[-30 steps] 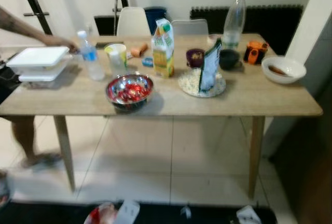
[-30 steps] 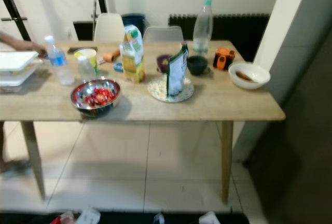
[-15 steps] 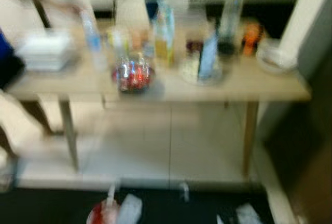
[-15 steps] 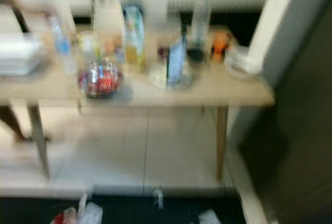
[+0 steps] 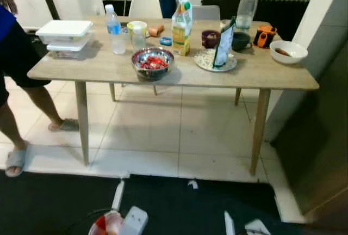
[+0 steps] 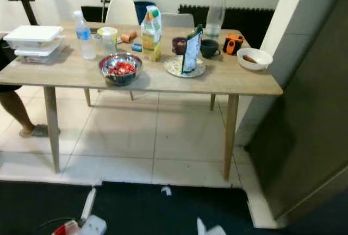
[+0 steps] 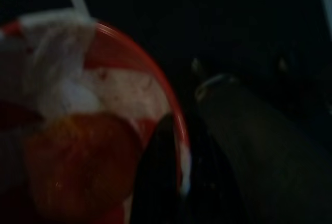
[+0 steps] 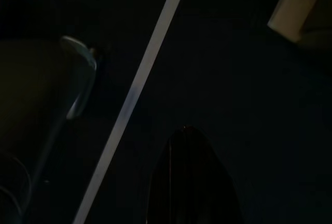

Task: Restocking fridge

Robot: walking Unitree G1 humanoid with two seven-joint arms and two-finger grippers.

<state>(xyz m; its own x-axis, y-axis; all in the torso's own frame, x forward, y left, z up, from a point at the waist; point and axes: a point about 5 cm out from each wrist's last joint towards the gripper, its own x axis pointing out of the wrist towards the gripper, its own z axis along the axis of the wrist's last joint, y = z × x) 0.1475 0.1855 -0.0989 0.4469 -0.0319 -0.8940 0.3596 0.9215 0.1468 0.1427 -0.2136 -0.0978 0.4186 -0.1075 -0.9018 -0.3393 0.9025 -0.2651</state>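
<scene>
A wooden table (image 5: pixel 109 69) stands on pale tiles, well ahead of the robot. On it, from the robot's left, sit stacked white boxes (image 5: pixel 64 31), a small water bottle (image 5: pixel 113 22), a cup (image 5: pixel 137 30), a steel bowl (image 5: pixel 153 63) of red food near the front edge, a juice carton (image 5: pixel 181 19), a plate (image 5: pixel 206 61) with a green bag (image 5: pixel 222 43) standing upright on it, a purple mug (image 5: pixel 210 38), a dark mug (image 5: pixel 240 40), a tall bottle (image 5: pixel 247 2) at the back, an orange object (image 5: pixel 264 35), and a white bowl (image 5: pixel 288 51) near the right end. White chairs (image 5: pixel 145 5) stand behind the table. A person's leg (image 5: pixel 13 121) in a sandal is by the table's left end. The left gripper (image 7: pixel 176 182) is low at the robot's side, its fingers narrow on the rim of a red tub (image 7: pixel 104 146) with pale and orange contents; the tub also appears at the bottom of the left eye view. The right gripper (image 8: pixel 189 177) hangs in the dark, and I cannot tell whether its fingers are apart.
</scene>
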